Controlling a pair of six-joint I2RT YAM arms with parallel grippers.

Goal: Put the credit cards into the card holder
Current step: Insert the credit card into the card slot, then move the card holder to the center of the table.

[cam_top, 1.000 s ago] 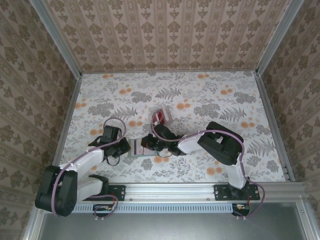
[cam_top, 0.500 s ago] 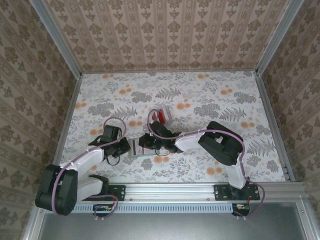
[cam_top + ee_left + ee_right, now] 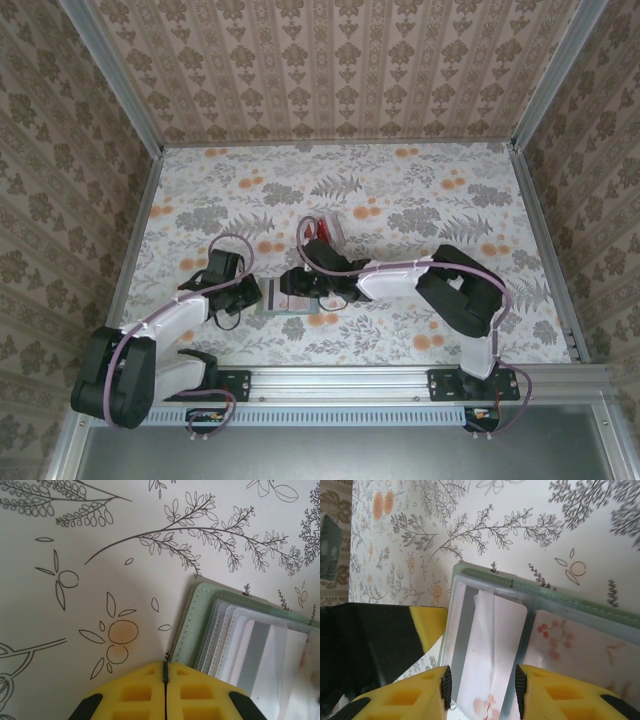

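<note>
You are reading no text here: no legible lettering, label, brand or number is showing on the card holder (image 3: 487, 576), the credit cards (image 3: 321, 231) or the flowered table cover (image 3: 420, 190).

Quick update from overhead: my right gripper (image 3: 299, 288) has let go. The jaws were pinched shut a second ago and now they stand apart, one finger (image 3: 405, 697) on each side of a pale card (image 3: 492, 645) lying in the card holder (image 3: 545, 594). My right arm stretched out too. The big black elbow (image 3: 463, 290) slid toward the right of the frame and a touch lower, the forearm lies flatter, and the wrist nudged left over the holder. The cable loop (image 3: 303, 238) near it rode up a little.
</note>
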